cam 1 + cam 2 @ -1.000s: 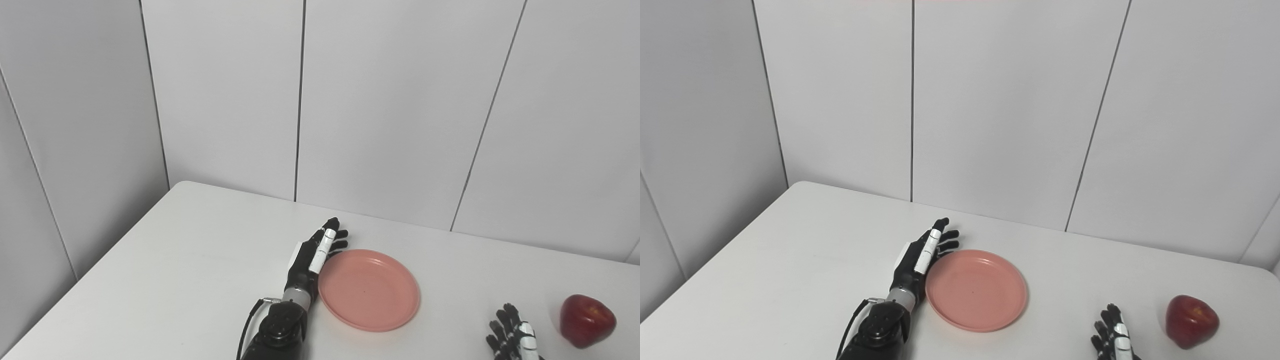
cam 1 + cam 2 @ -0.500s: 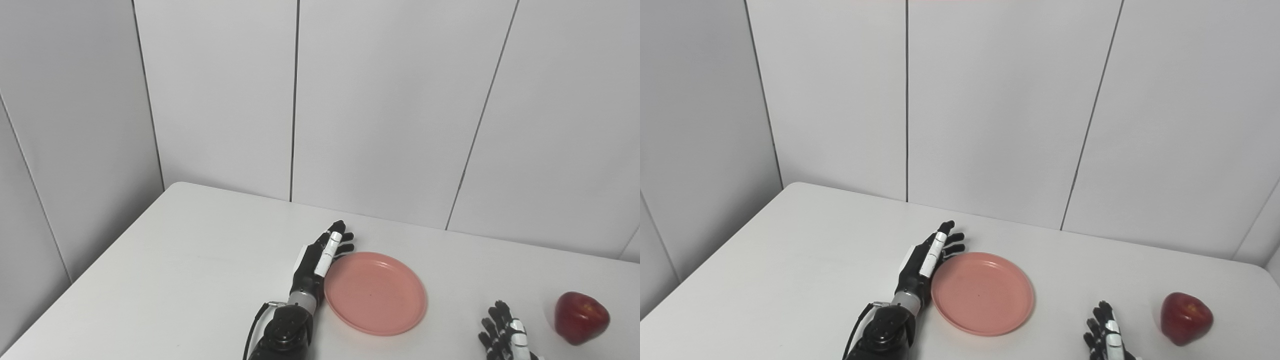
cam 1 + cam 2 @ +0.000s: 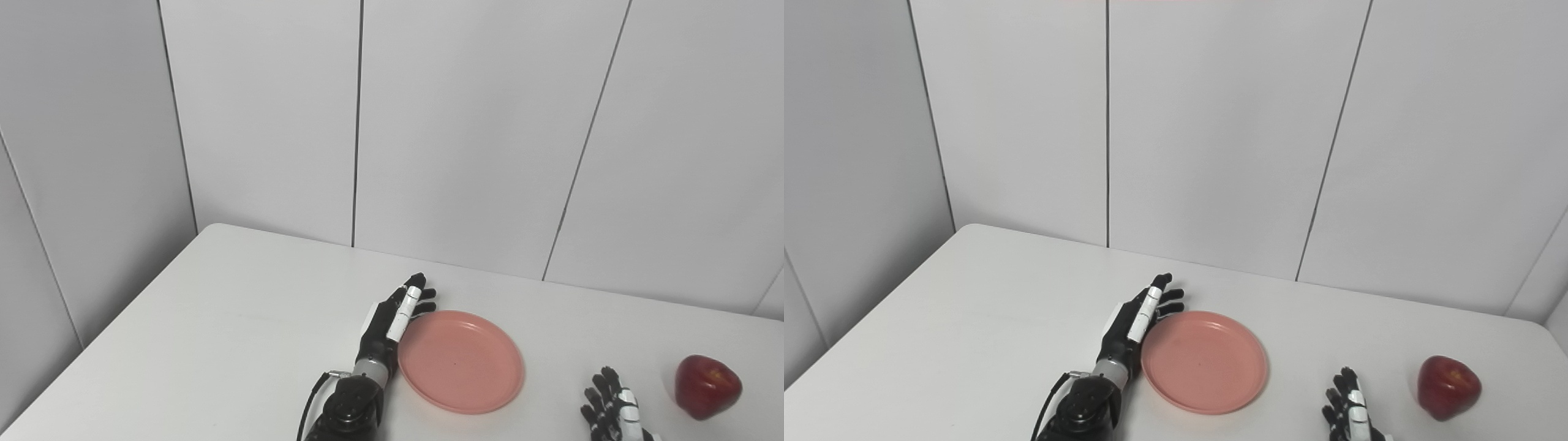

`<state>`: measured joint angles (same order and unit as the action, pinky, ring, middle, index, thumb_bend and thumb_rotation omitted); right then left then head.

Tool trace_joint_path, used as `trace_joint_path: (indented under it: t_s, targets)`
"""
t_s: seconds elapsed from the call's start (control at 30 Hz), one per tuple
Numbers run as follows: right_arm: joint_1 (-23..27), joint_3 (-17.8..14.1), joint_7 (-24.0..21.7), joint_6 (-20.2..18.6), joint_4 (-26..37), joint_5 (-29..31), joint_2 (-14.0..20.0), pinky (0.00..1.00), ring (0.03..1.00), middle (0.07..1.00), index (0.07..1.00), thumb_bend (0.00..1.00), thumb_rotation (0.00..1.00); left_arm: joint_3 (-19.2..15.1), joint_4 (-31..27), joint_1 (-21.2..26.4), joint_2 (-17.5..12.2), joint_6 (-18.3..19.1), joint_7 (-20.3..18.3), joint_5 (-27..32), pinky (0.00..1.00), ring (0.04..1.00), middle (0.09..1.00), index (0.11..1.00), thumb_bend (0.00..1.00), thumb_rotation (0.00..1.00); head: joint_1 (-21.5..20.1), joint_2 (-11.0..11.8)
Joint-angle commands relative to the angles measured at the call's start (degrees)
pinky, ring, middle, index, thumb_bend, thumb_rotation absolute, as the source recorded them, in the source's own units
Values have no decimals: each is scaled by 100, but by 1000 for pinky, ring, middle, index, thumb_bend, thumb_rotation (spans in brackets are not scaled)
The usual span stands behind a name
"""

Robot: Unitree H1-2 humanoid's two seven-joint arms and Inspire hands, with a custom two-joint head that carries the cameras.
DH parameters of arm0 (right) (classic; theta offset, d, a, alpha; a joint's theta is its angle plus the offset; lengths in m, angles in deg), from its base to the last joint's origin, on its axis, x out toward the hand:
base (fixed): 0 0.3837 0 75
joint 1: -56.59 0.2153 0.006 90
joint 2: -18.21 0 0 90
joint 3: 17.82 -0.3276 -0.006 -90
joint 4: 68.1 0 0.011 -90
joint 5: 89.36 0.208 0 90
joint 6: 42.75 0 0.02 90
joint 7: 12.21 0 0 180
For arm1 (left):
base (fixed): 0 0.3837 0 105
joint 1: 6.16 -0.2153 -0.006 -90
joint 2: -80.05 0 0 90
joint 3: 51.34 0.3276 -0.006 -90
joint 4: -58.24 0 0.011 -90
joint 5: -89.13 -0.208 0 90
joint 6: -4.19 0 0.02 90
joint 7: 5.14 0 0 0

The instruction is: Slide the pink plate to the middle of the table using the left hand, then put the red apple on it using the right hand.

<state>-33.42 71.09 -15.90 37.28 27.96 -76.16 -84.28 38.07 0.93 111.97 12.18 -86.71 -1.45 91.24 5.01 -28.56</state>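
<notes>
One pink plate, one red apple, two hands.

We see our left hand flat against the plate; our right hand lies open near the apple.

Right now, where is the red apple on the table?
The red apple sits near the table's back right corner, just right of the open right hand, well apart from the pink plate.
</notes>
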Motion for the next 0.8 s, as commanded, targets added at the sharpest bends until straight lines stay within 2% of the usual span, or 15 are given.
trace_joint_path:
  t_s: [0.0, 0.03, 0.07, 0.1, 0.13, 0.17, 0.2, 0.23, 0.3, 0.5, 0.77]
  targets:
    - [-66, 133, -47, -360, 4, -22, -90, 1000, 1000, 1000, 991, 794, 964, 21, -79, 21, 50, 205, 0, 3, 763, 779, 802, 853, 782, 899, -190, -79]
    - [-63, 150, -29, -365, 18, -40, -106, 1000, 1000, 1000, 990, 795, 962, 16, -106, 20, 39, 232, -11, 7, 763, 778, 801, 850, 783, 898, -231, -96]
    - [-58, 177, -5, -376, 42, -58, -136, 1000, 1000, 1000, 987, 793, 956, 2, -153, 15, 18, 275, -27, 23, 764, 776, 801, 848, 787, 896, -459, -178]
    - [-55, 197, 14, -382, 57, -69, -154, 1000, 1000, 1000, 983, 791, 952, -8, -186, 11, 4, 308, -39, 34, 765, 776, 802, 846, 793, 893, -459, -178]
    - [-47, 231, 52, -395, 82, -98, -199, 1000, 1000, 1000, 981, 789, 949, -56, -261, 0, -7, 382, -80, 115, 765, 776, 802, 844, 795, 891, -738, -259]
    - [-43, 256, 82, -404, 99, -118, -229, 1000, 998, 1000, 974, 775, 941, -93, -319, -10, -13, 441, -112, 173, 786, 788, 810, 846, 798, 872, -738, -259]
    - [-31, 292, 125, -413, 117, -147, -293, 1000, 997, 1000, 972, 771, 939, -117, -393, -22, -42, 503, -150, 214, 794, 792, 812, 846, 799, 866, -981, -319]
    - [-23, 319, 157, -419, 129, -164, -335, 1000, 996, 1000, 965, 777, 925, -130, -445, -30, -64, 549, -176, 239, 792, 794, 814, 849, 786, 870, -981, -319]
    - [0, 387, 268, -438, 143, -250, -460, 993, 988, 999, 957, 790, 913, -116, -543, -65, -155, 581, -217, 194, 780, 791, 811, 853, 772, 881, -1279, -375]
    - [68, 534, 445, -517, 150, -487, -643, 976, 972, 998, 959, 834, 908, -78, -521, -112, -368, 523, -302, 121, 762, 789, 813, 869, 756, 925, -1601, -429]
    - [135, 622, 458, -552, 130, -557, -703, 994, 984, 1000, 962, 843, 905, -135, -582, -115, -418, 640, -291, 207, 760, 793, 813, 865, 778, 910, -1766, -447]
